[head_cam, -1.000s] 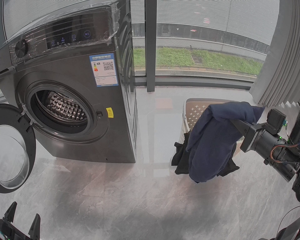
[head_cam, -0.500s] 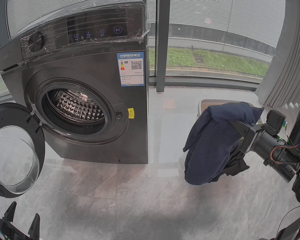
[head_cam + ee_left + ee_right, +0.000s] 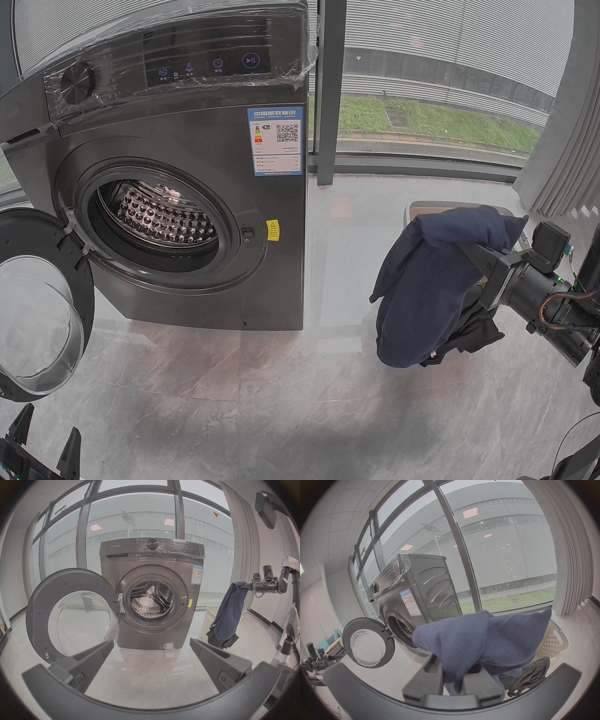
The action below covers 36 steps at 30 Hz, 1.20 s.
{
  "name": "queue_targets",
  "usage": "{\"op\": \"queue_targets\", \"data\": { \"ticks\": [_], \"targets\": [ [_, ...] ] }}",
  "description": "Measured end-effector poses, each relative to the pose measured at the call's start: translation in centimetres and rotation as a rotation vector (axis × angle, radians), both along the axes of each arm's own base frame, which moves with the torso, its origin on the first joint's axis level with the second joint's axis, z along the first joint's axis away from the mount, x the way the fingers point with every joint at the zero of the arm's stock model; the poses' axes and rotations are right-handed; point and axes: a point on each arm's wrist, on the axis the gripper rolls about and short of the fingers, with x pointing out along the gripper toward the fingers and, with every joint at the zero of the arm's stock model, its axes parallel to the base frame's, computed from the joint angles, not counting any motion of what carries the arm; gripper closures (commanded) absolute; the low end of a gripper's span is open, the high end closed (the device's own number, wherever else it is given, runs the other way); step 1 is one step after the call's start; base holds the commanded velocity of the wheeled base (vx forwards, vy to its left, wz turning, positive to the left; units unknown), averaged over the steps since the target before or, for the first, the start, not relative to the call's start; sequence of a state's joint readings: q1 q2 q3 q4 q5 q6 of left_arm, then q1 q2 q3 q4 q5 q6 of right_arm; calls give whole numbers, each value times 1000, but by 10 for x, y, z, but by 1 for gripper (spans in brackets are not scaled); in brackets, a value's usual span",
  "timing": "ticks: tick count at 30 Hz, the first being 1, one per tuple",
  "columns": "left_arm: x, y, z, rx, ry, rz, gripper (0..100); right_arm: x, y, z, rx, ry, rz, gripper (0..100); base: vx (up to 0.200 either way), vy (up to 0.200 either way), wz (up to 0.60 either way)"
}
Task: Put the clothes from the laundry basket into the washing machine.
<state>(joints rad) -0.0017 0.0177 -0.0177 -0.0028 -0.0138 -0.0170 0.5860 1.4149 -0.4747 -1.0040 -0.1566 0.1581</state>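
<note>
Grey marble floor (image 3: 281,400): my right hand (image 3: 470,250) clamps the navy blue cloth garment (image 3: 425,294) beside the beige plastic laundry basket (image 3: 431,206). The open drum (image 3: 159,219) of the grey steel washing machine (image 3: 187,125) lies well to its left. My left hand (image 3: 49,431) gapes empty.

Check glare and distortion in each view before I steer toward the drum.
Head view: window light glares off the glossy floor, yet the drum reads clearly. Left wrist view: strong fisheye bowing, dark corners. Right wrist view: same fisheye; the navy garment drapes over the right tool.
</note>
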Motion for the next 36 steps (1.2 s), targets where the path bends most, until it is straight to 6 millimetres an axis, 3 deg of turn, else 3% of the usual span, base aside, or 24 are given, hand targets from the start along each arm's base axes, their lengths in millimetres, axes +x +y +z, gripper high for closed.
{"op": "queue_targets", "data": {
  "ticks": [4, 13, 25, 36],
  "targets": [
    [0, 0, 0, 0, -1, 1, 0, 0, 0, -1, -1, 2, 0, 100, 0, 200, 0],
    [0, 0, 0, -1, -1, 1, 0, 0, 0, -1, -1, 3, 1, 100, 0, 0, 0],
    [0, 0, 0, 0, 0, 0, 0, 0, 0, -1, -1, 4, 2, 100, -200, 0, 0],
    [0, 0, 0, 1, -1, 1, 0, 0, 0, -1, 0, 3, 1, 100, 0, 0, 0]
  ]
}}
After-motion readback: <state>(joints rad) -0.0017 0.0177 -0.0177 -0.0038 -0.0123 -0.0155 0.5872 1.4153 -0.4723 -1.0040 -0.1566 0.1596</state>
